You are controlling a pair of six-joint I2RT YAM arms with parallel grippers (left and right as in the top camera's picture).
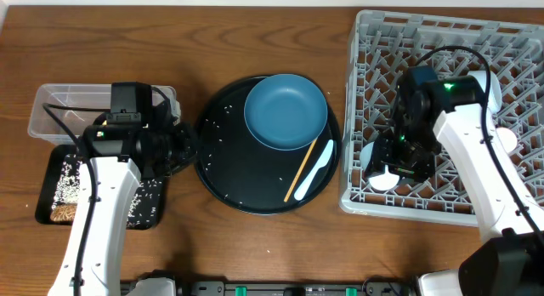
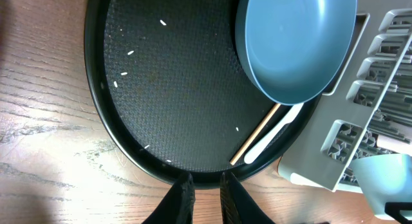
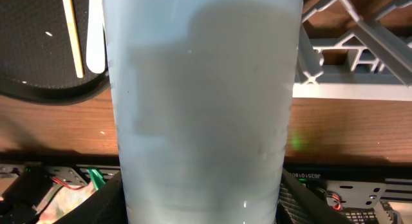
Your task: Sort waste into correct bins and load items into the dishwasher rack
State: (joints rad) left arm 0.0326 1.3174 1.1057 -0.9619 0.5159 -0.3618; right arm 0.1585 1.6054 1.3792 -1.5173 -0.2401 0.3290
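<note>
Light blue cup (image 3: 203, 108), smooth and cylindrical, is clenched in the right gripper (image 1: 406, 151) over the grey grid crate (image 1: 476, 49) at the table's right edge. Centre table, a round textured black tray (image 2: 154, 102) carries the blue plate (image 1: 286, 111), a thin wooden chopstick (image 1: 301, 170), a white plastic spoon (image 1: 315, 171) and scattered rice grains (image 2: 131, 53). Near the left edge, the left gripper (image 2: 206, 192) has its fingers nearly together, empty.

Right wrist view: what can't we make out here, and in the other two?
- Right wrist: light blue cup fills the frame, hiding the right pincer's fingers and the rack slot below.
- Overhead: right arm covers the right pincer; left pincer is too dark to read.
- Left wrist: dishwasher rack cut off by the right edge.
</note>
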